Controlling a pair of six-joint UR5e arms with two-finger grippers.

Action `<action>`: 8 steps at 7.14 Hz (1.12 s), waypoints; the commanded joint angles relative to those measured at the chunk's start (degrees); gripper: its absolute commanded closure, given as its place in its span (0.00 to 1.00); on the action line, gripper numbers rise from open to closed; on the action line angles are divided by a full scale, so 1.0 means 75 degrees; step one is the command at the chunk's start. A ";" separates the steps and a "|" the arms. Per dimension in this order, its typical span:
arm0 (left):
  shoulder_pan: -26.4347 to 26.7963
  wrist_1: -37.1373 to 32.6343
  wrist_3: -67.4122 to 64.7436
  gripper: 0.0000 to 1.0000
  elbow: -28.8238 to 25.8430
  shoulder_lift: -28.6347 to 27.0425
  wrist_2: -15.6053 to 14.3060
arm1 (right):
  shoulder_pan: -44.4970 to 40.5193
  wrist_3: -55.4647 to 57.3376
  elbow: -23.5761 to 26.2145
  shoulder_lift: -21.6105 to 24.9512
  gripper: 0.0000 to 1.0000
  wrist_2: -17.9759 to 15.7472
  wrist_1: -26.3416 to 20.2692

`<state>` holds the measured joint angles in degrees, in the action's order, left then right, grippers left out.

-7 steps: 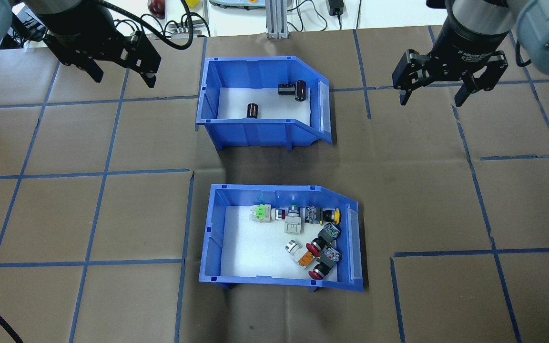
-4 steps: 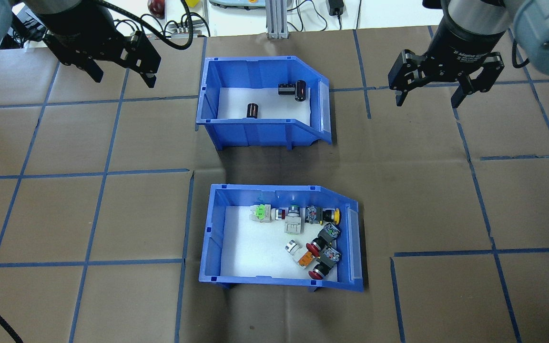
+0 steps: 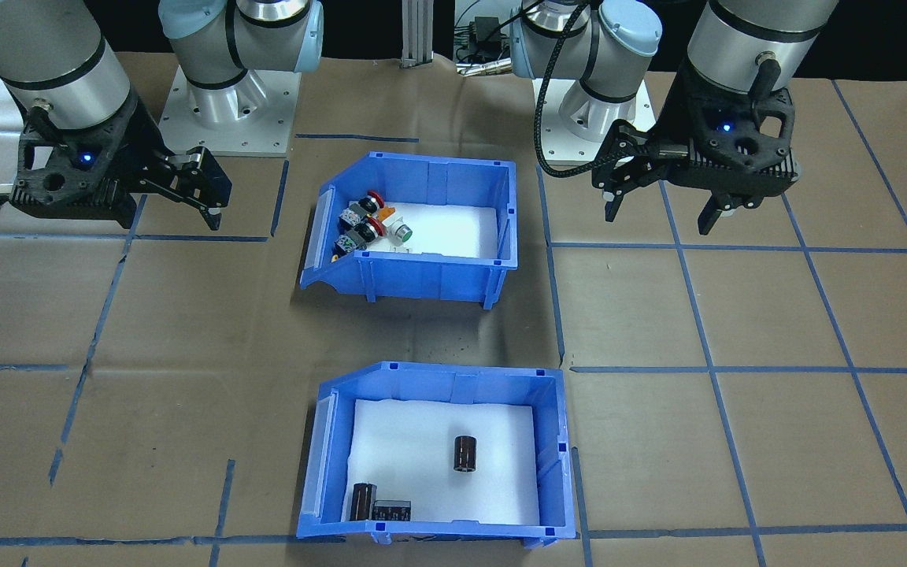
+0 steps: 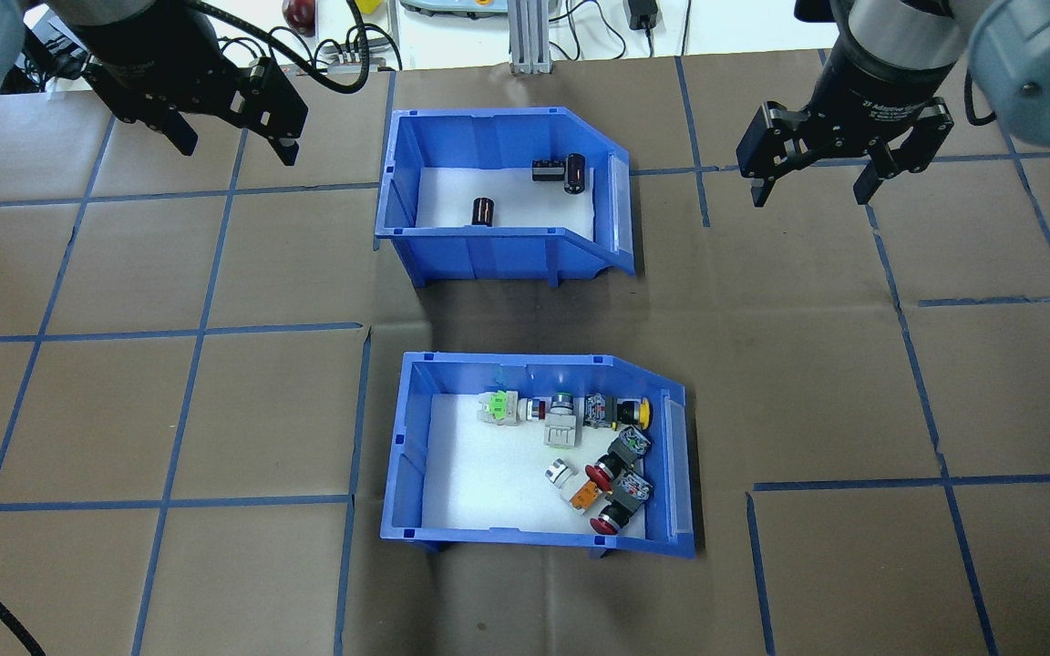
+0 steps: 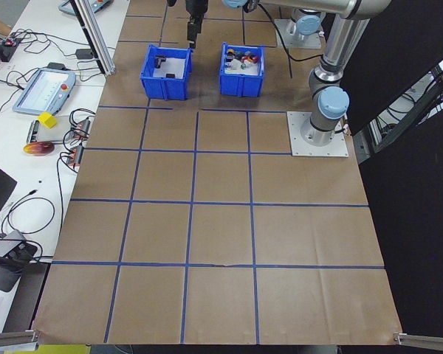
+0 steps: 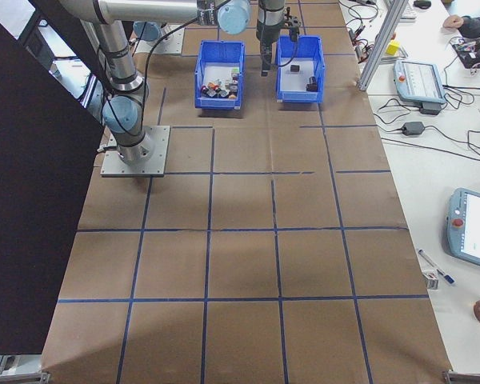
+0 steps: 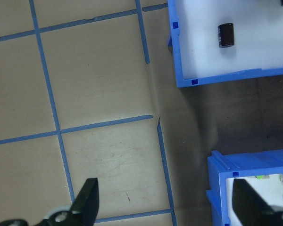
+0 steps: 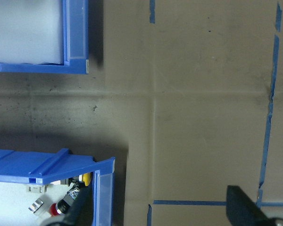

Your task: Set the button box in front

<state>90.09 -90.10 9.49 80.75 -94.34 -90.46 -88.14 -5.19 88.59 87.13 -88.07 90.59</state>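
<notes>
Brown paper taped into blue squares covers the tabletop (image 4: 124, 410). On it the button box (image 4: 539, 456) sits nearest the robot, with the other blue bin (image 4: 502, 196), holding black cylinders, just beyond it. Both claws hang high and well apart from either bin: the left claw (image 4: 233, 141) is spread and empty, and so is the right claw (image 4: 812, 178). One risk is a grab at the wrong bin, since they look alike. Another is a one-sided pinch on the rim, which could tip the box and spill the switches (image 4: 602, 456).

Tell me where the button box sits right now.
In the overhead view the button box sits at lower centre, on the robot's side of the table, directly in front of the bin with black cylinders; neither hand touches it.
</notes>
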 commanded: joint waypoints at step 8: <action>0.0679 0.0048 -0.6858 0.01 0.1778 0.0797 0.1117 | -0.2284 -0.7051 -0.2410 -0.2964 0.00 0.0012 0.1058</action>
<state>94.25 -90.01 -33.59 89.04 -91.22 -82.07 -102.06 -54.97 74.13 68.53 -88.42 98.53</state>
